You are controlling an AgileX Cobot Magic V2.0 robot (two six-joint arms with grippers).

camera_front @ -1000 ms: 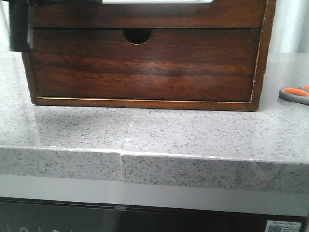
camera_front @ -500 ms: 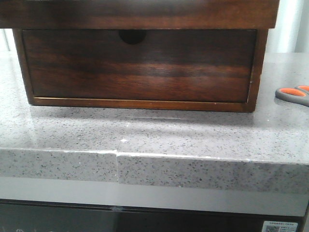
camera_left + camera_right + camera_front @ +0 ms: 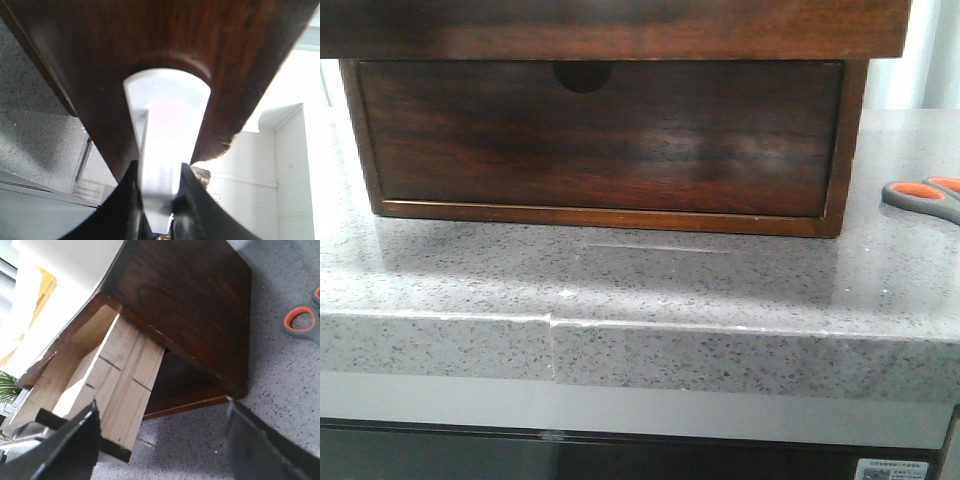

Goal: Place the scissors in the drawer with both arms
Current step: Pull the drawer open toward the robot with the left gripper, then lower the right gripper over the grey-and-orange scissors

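**On the stone counter: drawer pulled out, scissors off to the right**

Across the front view, the upper drawer (image 3: pixel 620 28) juts toward the camera as a dark band along the top, overhanging the lower drawer front (image 3: pixel 600 135) with its half-round notch. The wooden cabinet (image 3: pixel 853 140) stands on a speckled grey counter (image 3: pixel 650 285). At the right edge lie the scissors (image 3: pixel 924 198), only their grey handles and orange-lined loops in frame, flat on the stone and well apart from the cabinet. Neither arm appears in this view.

The right wrist view adds what the front hides: the drawer's pale wooden side (image 3: pixel 112 375), drawn clear of the cabinet's dark shell, and the scissors (image 3: pixel 302 321) on the counter beyond the cabinet's corner. The right gripper (image 3: pixel 162 442) hangs above the counter beside the cabinet, its two dark fingers (image 3: pixel 65 447) spread wide with nothing between them.

The left wrist view is filled by dark wood with a rounded cut-out (image 3: pixel 167 100) showing a white, blurred inside. The left gripper (image 3: pixel 160 202) sits right at that wood, its fingers (image 3: pixel 125 200) close together around a blurred whitish strip; whether they pinch it I cannot tell.
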